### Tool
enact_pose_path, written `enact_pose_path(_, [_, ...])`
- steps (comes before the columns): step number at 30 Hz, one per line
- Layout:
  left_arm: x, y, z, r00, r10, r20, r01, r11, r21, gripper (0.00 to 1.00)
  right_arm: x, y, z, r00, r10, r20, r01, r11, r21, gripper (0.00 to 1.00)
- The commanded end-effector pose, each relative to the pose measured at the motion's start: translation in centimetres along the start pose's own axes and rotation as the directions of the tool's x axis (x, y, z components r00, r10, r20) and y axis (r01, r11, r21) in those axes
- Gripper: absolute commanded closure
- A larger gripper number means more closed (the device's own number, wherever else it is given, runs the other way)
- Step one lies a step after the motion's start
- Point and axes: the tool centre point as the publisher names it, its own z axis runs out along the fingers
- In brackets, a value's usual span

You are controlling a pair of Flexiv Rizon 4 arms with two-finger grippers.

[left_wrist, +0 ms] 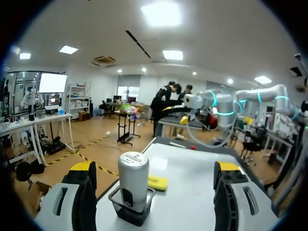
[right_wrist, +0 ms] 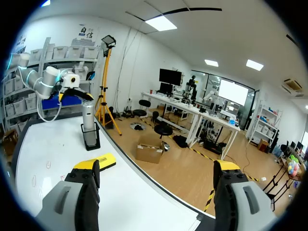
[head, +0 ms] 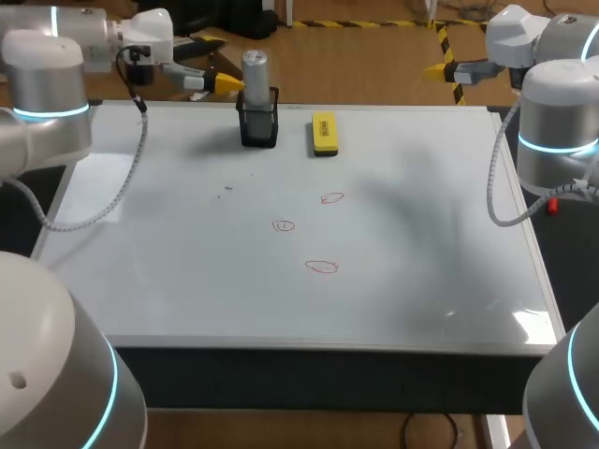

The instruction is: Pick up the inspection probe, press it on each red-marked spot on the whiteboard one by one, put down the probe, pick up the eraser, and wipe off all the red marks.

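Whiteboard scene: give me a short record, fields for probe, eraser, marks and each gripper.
probe: upright in black holder at whiteboard's far edge
eraser: yellow, lying flat beside holder
red marks: three, mid-whiteboard, unwiped
left gripper: open, at the probe, not gripping it
right gripper: open, empty, beyond far right corner

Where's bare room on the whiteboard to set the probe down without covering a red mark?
Free: the whiteboard right of the eraser and red marks; also the near strip below the lowest mark. Crowded: the far edge, where left gripper, probe in its holder and eraser cluster.
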Motion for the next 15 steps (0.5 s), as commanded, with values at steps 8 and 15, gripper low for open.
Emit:
enact_pose_path(8, [-1.3, 2.5, 4.1, 0.984, -0.023, -0.174, 0.039, 0.996, 0.084, 0.00, 0.0, 0.0, 0.0, 1.000, 0.000, -0.001, 0.000, 1.000, 0.001, 0.00])
enact_pose_path(15, [-1.1, 3.5, 5.7, 0.983, -0.023, -0.184, 0.042, 0.994, 0.102, 0.00, 0.0, 0.0, 0.0, 1.000, 0.000, -0.001, 0.000, 1.000, 0.001, 0.00])
